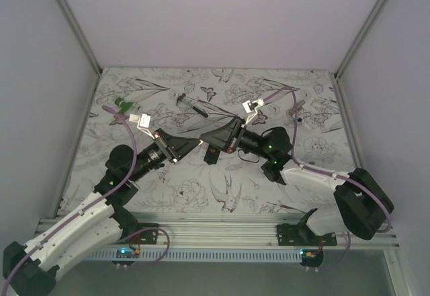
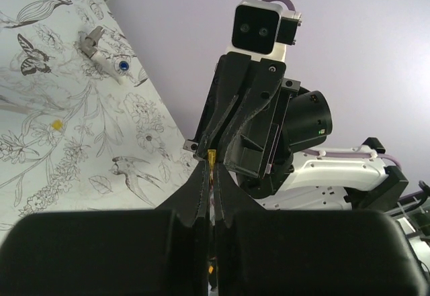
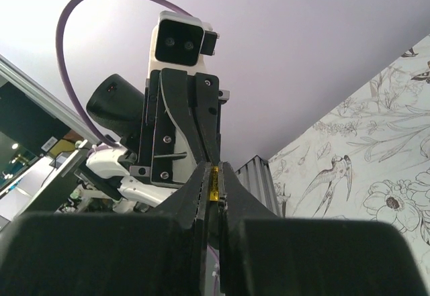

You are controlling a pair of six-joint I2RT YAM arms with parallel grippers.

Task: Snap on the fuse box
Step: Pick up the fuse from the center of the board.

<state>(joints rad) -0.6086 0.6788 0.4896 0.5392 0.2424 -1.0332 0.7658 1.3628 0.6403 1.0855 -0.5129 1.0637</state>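
Fuse box (image 1: pixel 211 153): from above you see a small black block mid-table, right where the two grippers' tips meet. You cannot tell from this view whether it clears the table (image 1: pixel 168 195).

Left gripper (image 2: pixel 211 167): its fingers are pressed almost flat together, with only a hairline slit between them. A thin yellow-orange piece is pinched at the very tips, so you have a clamped grip here.

Right gripper (image 3: pixel 215 173): its fingers are drawn in to a narrow slit. The same thin yellow piece is caught between the tips, and both pads look to be against it.

Facing: the grippers point at each other tip to tip, left coming in from the left and right from the right. In each wrist view you see the other gripper's black fingers and white camera straight ahead, touching or just beside your own tips.

Green piece (image 1: pixel 121 103): far left of the table, well apart from both grippers.

Dark tool (image 1: pixel 190 103): lying at the far middle, well apart from the fuse box.

White piece (image 1: pixel 297 116): far right, with a blue dot on it, touched by nothing.
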